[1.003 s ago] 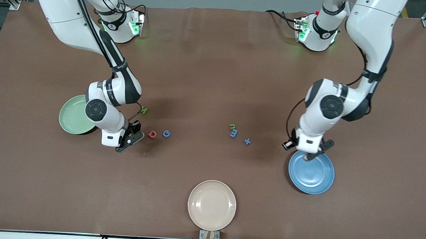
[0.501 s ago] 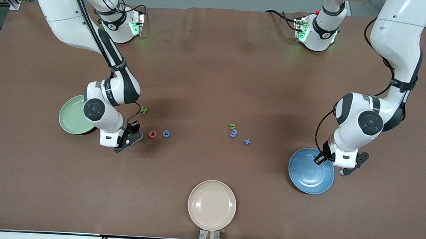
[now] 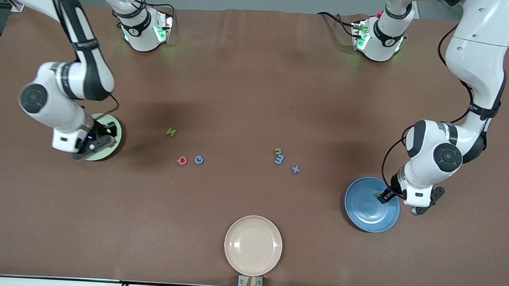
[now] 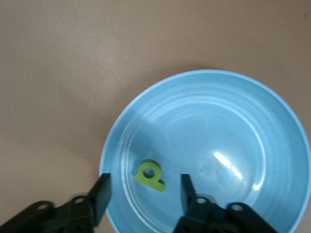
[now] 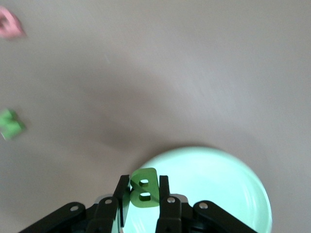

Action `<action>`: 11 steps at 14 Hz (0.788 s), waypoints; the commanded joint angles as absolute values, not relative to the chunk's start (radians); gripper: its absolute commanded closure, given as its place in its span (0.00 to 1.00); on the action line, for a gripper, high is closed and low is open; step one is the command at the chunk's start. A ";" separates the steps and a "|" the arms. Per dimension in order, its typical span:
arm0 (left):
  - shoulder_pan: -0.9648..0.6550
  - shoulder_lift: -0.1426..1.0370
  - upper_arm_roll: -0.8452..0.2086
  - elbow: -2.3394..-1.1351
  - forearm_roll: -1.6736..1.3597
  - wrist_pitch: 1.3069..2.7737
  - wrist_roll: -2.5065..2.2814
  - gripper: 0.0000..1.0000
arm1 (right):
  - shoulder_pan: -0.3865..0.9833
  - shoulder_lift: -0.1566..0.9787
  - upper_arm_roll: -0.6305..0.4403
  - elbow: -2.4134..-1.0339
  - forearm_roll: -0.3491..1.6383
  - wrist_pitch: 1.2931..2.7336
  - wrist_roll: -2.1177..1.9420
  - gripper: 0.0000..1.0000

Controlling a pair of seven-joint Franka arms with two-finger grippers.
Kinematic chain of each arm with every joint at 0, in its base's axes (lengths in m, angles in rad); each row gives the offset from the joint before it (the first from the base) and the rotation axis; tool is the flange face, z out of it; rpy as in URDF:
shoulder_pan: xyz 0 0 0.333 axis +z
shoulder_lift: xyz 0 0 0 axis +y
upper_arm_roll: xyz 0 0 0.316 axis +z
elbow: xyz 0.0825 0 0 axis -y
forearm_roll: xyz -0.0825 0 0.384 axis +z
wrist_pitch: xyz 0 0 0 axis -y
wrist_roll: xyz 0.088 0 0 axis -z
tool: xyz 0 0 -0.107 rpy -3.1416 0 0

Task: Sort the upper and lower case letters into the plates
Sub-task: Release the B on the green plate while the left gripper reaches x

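Observation:
My left gripper (image 3: 386, 198) hangs open over the blue plate (image 3: 366, 212) at its rim. A green letter "p" (image 4: 149, 175) lies flat in that plate (image 4: 233, 126), just ahead of the left gripper (image 4: 144, 187) and apart from both fingers. My right gripper (image 3: 92, 145) hovers over the pale green plate (image 3: 112, 129), shut on an upright green letter "B" (image 5: 144, 189); the green plate (image 5: 214, 184) shows beneath it. On the table between the plates lie loose letters: green (image 3: 171, 132), red (image 3: 182, 160), blue (image 3: 198, 159), green (image 3: 277, 151), blue (image 3: 279, 159), blue cross (image 3: 296, 169).
A cream-beige plate (image 3: 253, 245) sits at the table edge nearest the front camera, midway between the arms. The brown table (image 3: 258, 73) stretches toward the robot bases. The right wrist view catches a pink letter (image 5: 9, 24) and a green letter (image 5: 10, 124) on the table.
The right arm has swung from beside the red letter to over the green plate, carrying the green B. The left gripper has opened and the green p now lies in the blue plate.

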State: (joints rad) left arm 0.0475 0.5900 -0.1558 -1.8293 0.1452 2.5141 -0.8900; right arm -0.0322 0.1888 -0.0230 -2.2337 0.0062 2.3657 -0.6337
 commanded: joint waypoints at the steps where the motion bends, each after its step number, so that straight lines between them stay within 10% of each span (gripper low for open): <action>1: 0.041 0.580 -0.169 -1.818 0.163 2.511 -0.937 0.00 | -0.148 0.141 -0.002 -2.333 -0.002 2.395 -0.655 0.96; 11: -0.266 0.580 -0.187 -1.829 0.167 2.505 -1.367 0.02 | -0.180 0.259 0.000 -2.382 0.002 2.591 -0.650 0.95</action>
State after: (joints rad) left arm -0.2121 0.5729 -0.1955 -1.8217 0.1454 2.5100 -1.3151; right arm -0.1733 0.2479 -0.0129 -2.3702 0.0052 2.5672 -0.6577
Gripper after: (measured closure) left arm 0.004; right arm 0.718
